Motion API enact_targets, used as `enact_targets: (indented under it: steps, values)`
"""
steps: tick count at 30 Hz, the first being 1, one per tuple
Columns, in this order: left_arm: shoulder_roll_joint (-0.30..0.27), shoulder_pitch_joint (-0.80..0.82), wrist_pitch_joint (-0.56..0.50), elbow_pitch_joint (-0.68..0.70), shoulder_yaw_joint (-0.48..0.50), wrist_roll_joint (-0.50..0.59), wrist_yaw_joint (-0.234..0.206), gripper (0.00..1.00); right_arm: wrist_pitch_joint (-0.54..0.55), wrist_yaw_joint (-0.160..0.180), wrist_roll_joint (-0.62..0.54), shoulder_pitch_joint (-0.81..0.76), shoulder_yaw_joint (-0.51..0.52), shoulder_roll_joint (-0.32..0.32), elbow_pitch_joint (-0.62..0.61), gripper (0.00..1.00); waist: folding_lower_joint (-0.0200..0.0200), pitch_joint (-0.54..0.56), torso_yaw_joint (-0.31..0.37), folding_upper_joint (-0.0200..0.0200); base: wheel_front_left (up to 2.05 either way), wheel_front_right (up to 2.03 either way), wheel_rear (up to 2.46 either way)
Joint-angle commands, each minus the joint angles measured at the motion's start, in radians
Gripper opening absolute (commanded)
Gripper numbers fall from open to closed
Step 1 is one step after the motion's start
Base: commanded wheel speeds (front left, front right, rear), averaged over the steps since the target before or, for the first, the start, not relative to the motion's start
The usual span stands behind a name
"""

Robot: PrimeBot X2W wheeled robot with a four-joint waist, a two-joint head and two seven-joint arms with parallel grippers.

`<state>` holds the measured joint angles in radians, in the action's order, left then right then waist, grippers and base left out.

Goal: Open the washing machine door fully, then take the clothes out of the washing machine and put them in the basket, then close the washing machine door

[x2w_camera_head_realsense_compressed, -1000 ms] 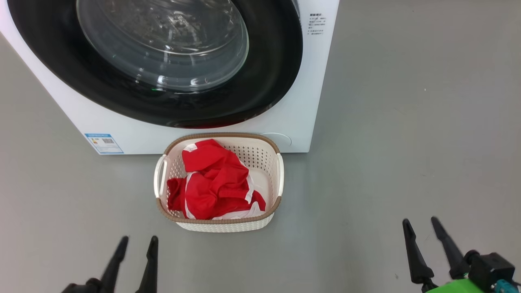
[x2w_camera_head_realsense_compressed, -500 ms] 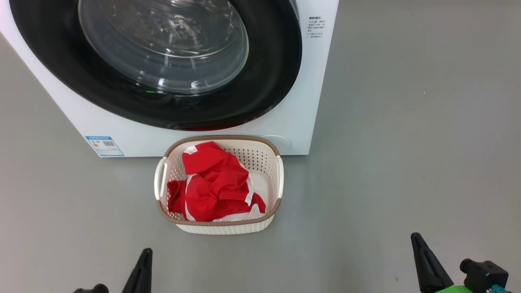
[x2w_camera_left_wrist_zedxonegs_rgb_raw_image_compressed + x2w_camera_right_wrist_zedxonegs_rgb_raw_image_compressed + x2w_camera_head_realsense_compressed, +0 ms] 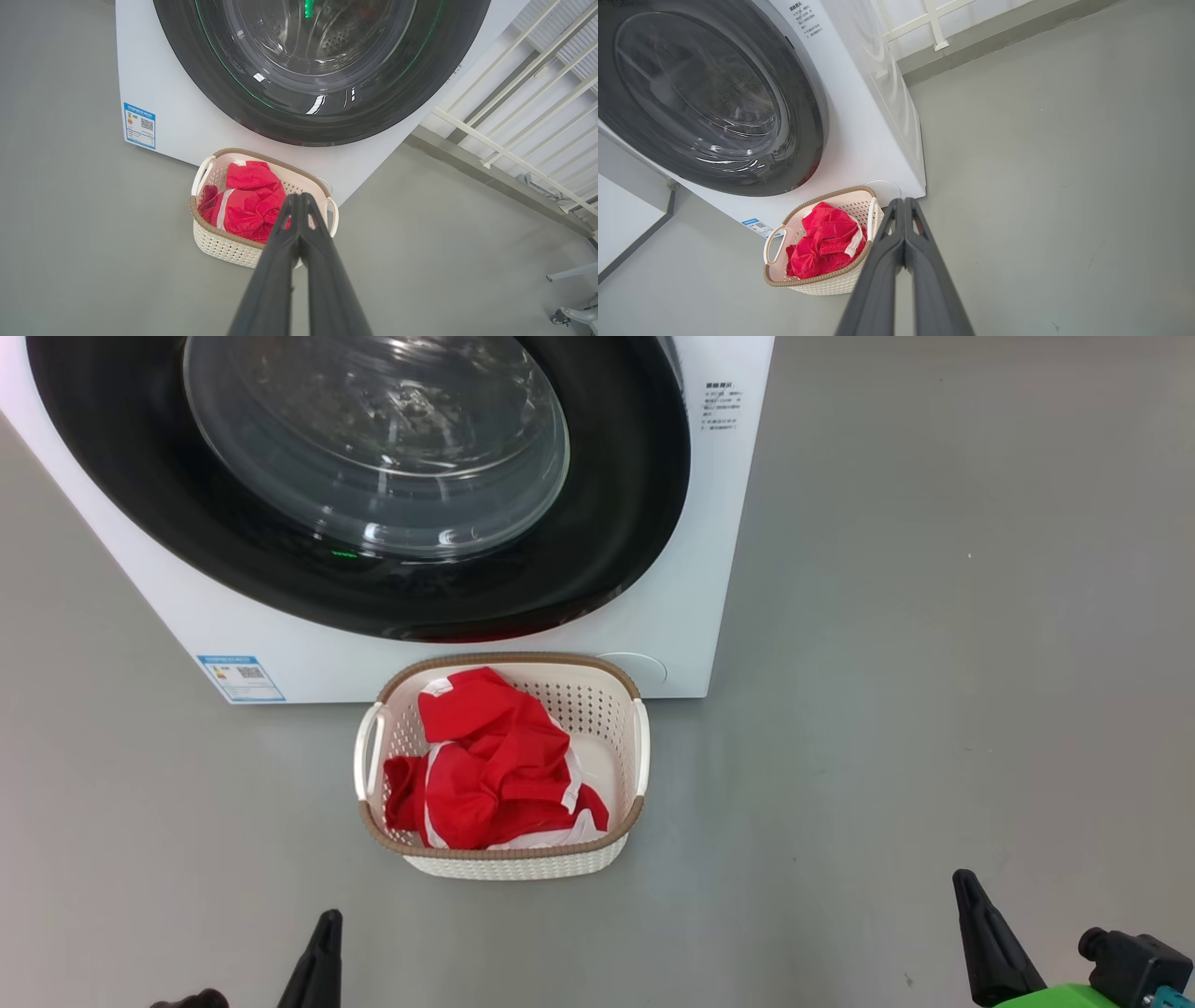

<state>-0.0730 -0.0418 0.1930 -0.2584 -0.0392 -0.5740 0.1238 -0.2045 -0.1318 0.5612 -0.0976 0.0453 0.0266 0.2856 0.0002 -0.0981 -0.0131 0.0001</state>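
Observation:
The white washing machine (image 3: 681,607) stands at the back with its black-rimmed glass door (image 3: 597,523) lying flat against its front. Directly before it on the floor sits the cream basket (image 3: 504,863), and red clothes (image 3: 485,765) with white trim lie piled inside. My left gripper (image 3: 327,924) is at the bottom left, shut and empty; in the left wrist view its fingers (image 3: 299,205) meet at the tips. At the bottom right my right gripper (image 3: 963,887) is shut and empty too, tips together in the right wrist view (image 3: 903,203). Both hang short of the basket.
Grey floor (image 3: 934,663) stretches to the right of the machine and around the basket. A blue label (image 3: 240,678) marks the machine's lower left corner. White railing (image 3: 514,116) runs behind the machine, and a wheeled stand's foot (image 3: 572,315) shows at the left wrist view's lower right.
Both grippers have gone from open to shut and dropped lower in the head view. The view itself has shifted slightly; basket and machine sit a little lower.

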Motion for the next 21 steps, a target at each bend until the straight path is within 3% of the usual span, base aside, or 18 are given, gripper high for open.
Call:
enact_targets:
  steps: [1,21]
  values:
    - [-0.012,0.028,-0.004,0.020,0.012,-0.027,0.001,0.00,0.004,0.000,0.030,0.037,-0.007,0.015,-0.024,0.00,-0.0002,0.001,0.000,-0.0001,0.00,0.00,0.00]
    - [-0.014,0.050,-0.052,0.020,0.028,-0.228,0.003,0.00,0.052,0.000,0.235,0.068,-0.007,0.027,-0.028,0.00,-0.0002,0.019,0.003,-0.0001,0.00,0.00,0.00]
